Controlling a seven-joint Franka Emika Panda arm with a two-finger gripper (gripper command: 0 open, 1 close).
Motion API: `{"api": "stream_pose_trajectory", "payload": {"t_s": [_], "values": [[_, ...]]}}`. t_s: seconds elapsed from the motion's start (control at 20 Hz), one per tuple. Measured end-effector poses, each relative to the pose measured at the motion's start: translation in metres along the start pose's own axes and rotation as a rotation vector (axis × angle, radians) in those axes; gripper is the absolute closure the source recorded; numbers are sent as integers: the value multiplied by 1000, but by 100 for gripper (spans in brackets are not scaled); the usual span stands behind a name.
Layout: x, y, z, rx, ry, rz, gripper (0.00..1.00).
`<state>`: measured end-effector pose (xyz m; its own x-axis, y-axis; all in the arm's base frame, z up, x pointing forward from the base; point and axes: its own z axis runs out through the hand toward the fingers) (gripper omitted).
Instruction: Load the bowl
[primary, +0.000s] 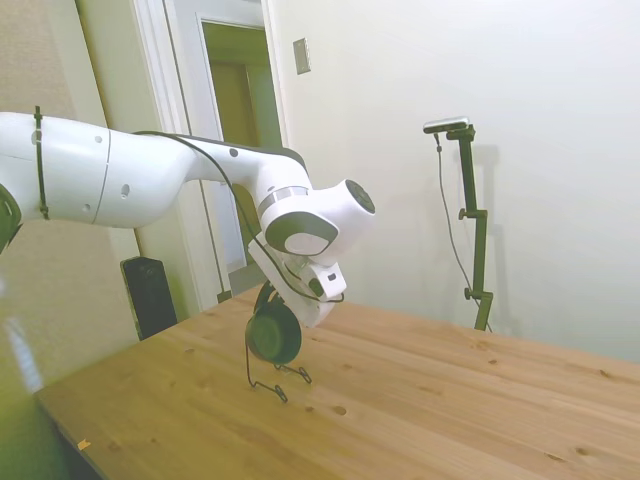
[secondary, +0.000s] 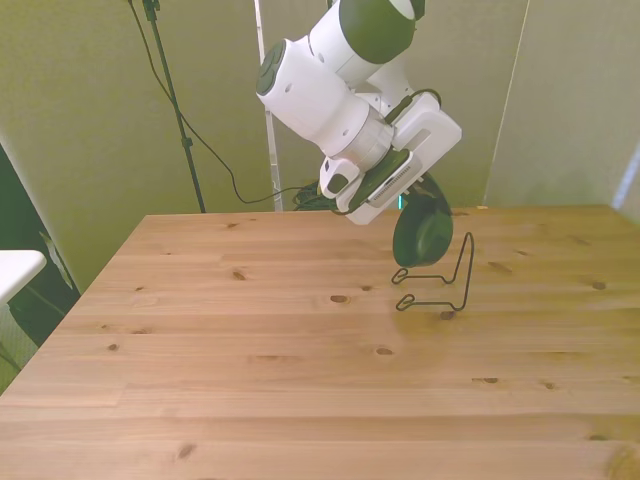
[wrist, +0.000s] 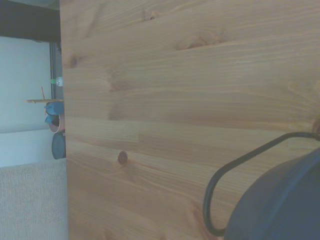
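The pincer (secondary: 418, 198) appears clamped on the bowl (secondary: 424, 232), though its fingers are hidden. The bowl hangs on edge just below it, directly above the wire rack (secondary: 440, 288) near the bench's (secondary: 250, 380) far edge.

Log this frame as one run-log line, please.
stage: loading | bowl: on edge, under gripper, at wire rack | rack: on table | fingers: hidden | seated: cannot tell
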<state>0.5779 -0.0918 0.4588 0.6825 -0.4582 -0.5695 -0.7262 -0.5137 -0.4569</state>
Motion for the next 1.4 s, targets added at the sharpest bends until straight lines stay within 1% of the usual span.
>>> {"api": "stream_pose_trajectory", "payload": {"t_s": [0.3,0.65,1.0,1.2,1.4], "values": [[8,4,8,-7,-13,4,100],[23,1,39,-27,-42,-21,100],[35,6,41,-25,-33,-7,100],[33,8,49,-31,-44,-13,100],[22,6,59,-34,-35,-33,100]]}}
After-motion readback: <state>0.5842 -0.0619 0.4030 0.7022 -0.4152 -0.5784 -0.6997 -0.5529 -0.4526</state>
